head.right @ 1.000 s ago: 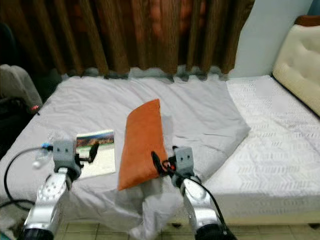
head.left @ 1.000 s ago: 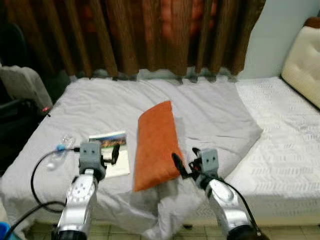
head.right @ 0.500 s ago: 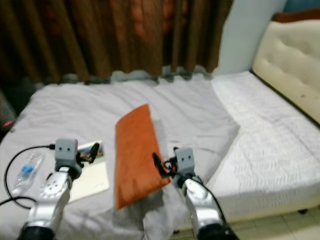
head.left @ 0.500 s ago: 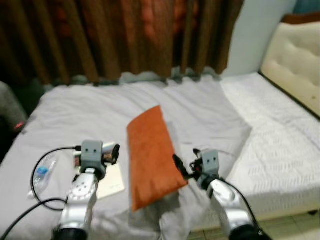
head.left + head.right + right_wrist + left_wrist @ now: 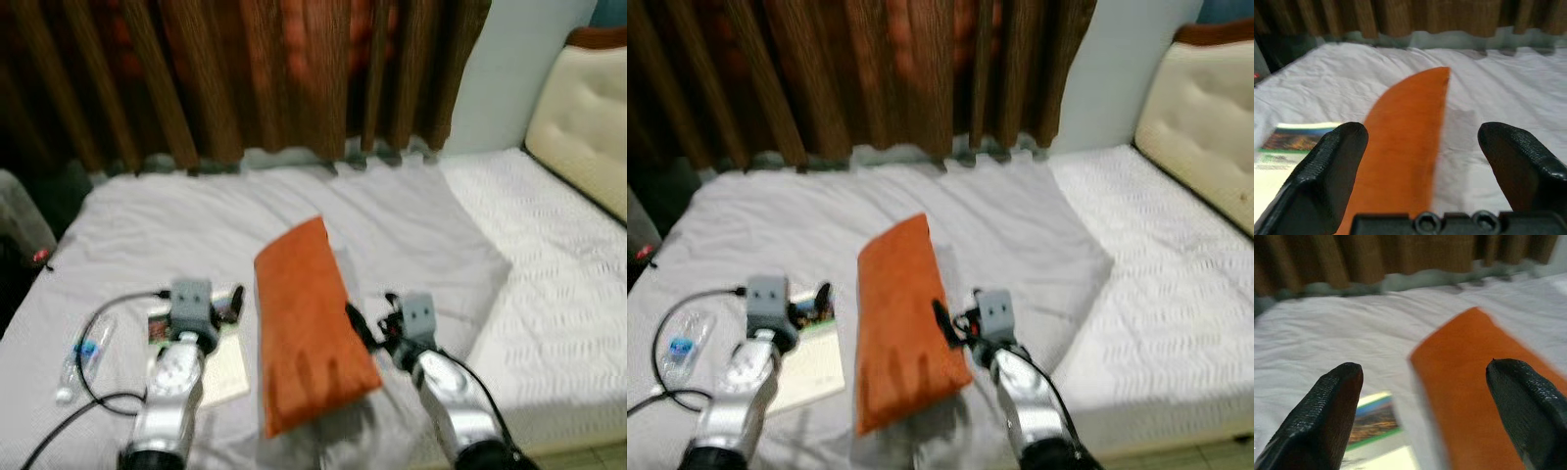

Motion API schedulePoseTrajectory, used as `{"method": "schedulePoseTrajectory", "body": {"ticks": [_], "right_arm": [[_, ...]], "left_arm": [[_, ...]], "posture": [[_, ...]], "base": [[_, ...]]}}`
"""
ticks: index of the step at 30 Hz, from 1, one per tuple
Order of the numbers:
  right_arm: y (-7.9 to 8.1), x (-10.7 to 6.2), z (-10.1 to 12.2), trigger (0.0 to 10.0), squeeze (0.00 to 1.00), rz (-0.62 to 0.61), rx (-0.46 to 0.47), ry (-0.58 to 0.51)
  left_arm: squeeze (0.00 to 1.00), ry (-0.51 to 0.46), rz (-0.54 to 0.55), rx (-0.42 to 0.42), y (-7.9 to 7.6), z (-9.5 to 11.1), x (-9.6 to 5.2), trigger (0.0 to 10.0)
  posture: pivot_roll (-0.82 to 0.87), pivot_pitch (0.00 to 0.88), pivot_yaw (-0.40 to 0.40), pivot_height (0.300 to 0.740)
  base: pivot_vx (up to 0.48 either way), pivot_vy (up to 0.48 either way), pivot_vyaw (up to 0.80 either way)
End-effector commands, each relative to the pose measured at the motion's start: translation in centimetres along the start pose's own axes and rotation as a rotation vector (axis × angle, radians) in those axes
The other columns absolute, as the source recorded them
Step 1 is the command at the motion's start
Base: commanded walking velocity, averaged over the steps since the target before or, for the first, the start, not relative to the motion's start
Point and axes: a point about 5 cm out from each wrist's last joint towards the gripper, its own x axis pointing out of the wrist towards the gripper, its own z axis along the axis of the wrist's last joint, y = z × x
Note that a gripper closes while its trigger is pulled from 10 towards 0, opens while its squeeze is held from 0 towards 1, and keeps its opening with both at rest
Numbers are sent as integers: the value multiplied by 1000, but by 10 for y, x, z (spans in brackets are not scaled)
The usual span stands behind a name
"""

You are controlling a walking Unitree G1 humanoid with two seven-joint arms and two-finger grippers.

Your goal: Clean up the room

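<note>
Both my grippers, left [image 5: 233,304] and right [image 5: 364,328], stand spread apart flanking the orange pillow [image 5: 309,318] on the bed [image 5: 411,225]; risk: a one-sided pinch would let it sag and slip.

An orange pillow [image 5: 312,321] lies on a pale grey sheet [image 5: 196,220] before brown striped curtains [image 5: 245,73].

Orange pillow [image 5: 309,328] flat on grey sheet [image 5: 196,220], beside book [image 5: 813,357].
</note>
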Motion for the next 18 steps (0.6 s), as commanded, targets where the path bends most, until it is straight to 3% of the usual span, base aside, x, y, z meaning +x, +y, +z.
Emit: {"method": "schedulePoseTrajectory", "body": {"ticks": [1, 4, 6, 7, 8, 9, 10, 11, 13, 14, 16, 17, 18], "right_arm": [[0, 3, 5, 10000, 0, -4, -7, -11], [0, 6, 6, 10000, 0, -6, 2, 1], [6, 17, 13, 10000, 0, 24, 36, 11], [6, 17, 13, 10000, 0, 24, 36, 11], [7, 22, 14, 10000, 0, 30, 125, 35], [7, 22, 14, 10000, 0, 30, 125, 35], [8, 30, 15, 10000, 0, 37, 269, 81], [9, 33, 15, 10000, 0, 41, 310, 92], [7, 35, 13, 10000, 0, 31, 362, 120], [7, 35, 13, 10000, 0, 31, 362, 120], [4, 36, 9, 10000, 0, 14, 422, 154], [-2, 35, 9, 10000, 0, -18, 476, 160], [-2, 35, 9, 10000, 0, -18, 476, 160]], "left_arm": [[0, -4, 14, 3, 7, 3, 1, 10000], [0, 57, 32, -38, 9, -2, 8, 10000], [0, 151, 57, -161, 11, -8, 21, 10000], [0, 151, 57, -161, 11, -8, 21, 10000], [0, 175, 67, -257, 13, -9, 26, 10000], [0, 175, 67, -257, 13, -9, 26, 10000], [0, 226, 30, -492, 10, -12, 34, 10000], [0, 236, 1, -586, 6, -12, 37, 10000], [0, 243, -54, -708, 3, -10, 40, 10000], [0, 243, -54, -708, 3, -10, 40, 10000], [0, 239, -83, -783, 3, -8, 43, 10000], [0, 249, -67, -832, 9, -9, 43, 10000], [0, 249, -67, -832, 9, -9, 43, 10000]], "posture": [[33, 0, 9, 740], [31, 0, 5, 740], [30, 0, 0, 740], [30, 0, 0, 740], [32, 1, -5, 740], [32, 1, -5, 740], [30, 24, -14, 740], [28, 28, -15, 740], [19, 47, -20, 740], [19, 47, -20, 740], [16, 63, -25, 740], [7, 120, -35, 740], [7, 120, -35, 740]], "base": [[412, -240, 538], [156, 0, 0], [0, 0, 0], [0, 0, 0], [0, 0, 0], [0, 0, 0], [0, 0, 0], [0, 0, 0], [0, 0, 0], [0, 0, 0], [0, 0, 0], [0, 0, 0], [0, 0, 0]]}}
